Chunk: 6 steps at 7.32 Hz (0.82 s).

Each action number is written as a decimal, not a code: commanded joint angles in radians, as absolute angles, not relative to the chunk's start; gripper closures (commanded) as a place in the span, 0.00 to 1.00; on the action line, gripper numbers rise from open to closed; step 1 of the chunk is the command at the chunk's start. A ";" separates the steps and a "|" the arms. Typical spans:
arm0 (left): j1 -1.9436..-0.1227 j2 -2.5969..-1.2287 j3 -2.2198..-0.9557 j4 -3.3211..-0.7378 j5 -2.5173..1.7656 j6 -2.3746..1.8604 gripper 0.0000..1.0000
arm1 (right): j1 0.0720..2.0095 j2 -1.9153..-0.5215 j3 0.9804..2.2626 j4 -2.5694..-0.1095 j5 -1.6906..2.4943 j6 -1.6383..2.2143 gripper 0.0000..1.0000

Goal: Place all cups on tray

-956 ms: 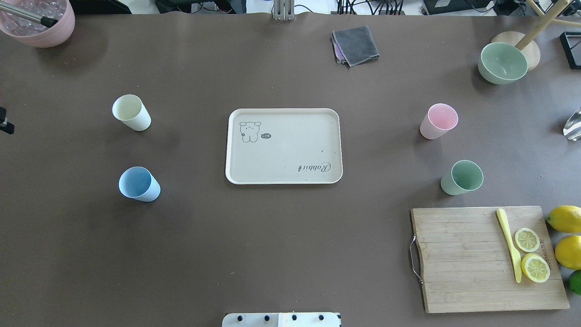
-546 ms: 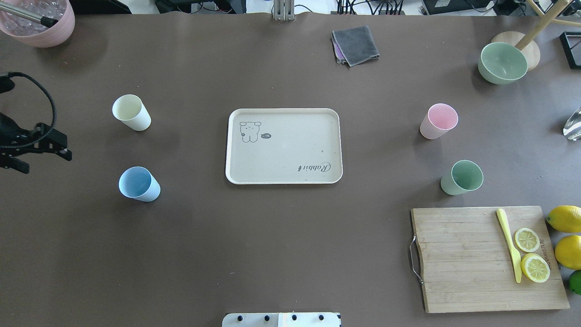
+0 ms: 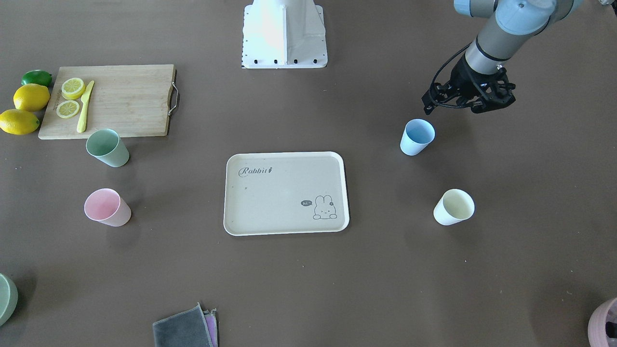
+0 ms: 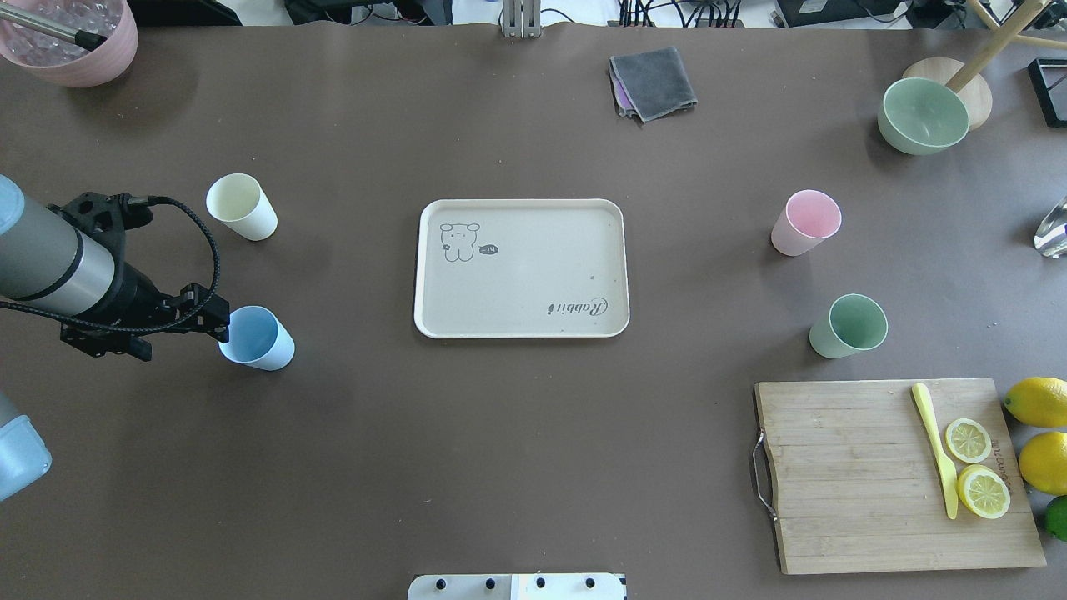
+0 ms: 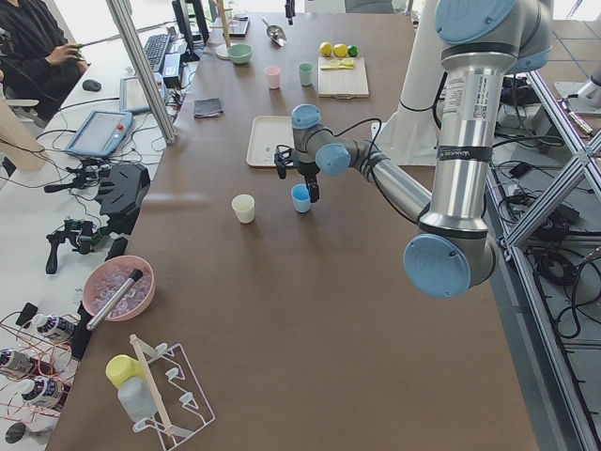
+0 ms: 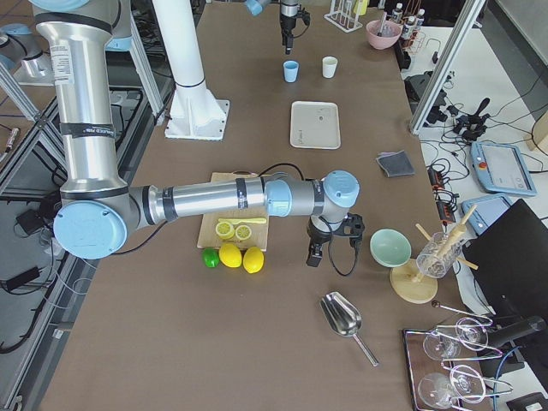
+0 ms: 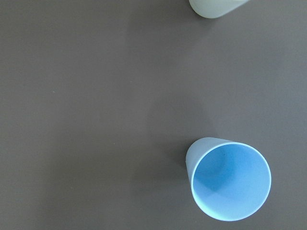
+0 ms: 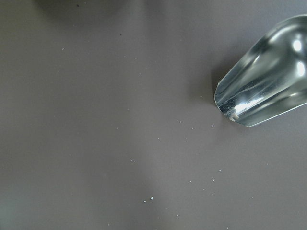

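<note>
Looks light, rigid, smooth, easily tipped: blue cup (image 3: 417, 137). Best pinched across one rim wall. Left pincer is open.

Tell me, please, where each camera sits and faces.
Front-facing: across the table, facing the base; left arm top right.
Overhead: behind the robot, above the tray; left arm at left.
Exterior left: table's left end, looking along it; left arm near.
Exterior right: table's right end; right arm near.
Left wrist: down on the blue cup; no body.
Right wrist: down on a metal scoop; no body.
Shared: blue cup, overhead and left wrist.
</note>
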State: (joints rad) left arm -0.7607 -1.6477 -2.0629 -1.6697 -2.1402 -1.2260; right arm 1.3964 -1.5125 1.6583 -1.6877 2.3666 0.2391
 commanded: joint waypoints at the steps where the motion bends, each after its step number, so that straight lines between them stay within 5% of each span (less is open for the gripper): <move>1: -0.756 -1.678 -2.002 -1.704 -2.134 -1.218 0.03 | 1.391 -1.513 1.657 -1.687 2.367 0.239 0.00; 6: -0.726 -1.677 -1.896 -1.822 -2.122 -1.219 0.03 | 1.382 -1.513 1.655 -1.687 2.367 0.239 0.00</move>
State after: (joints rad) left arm -0.7466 -1.6773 -1.9115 -1.8087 -2.1236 -1.2183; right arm 1.3845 -1.5125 1.6554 -1.6874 2.3669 0.2393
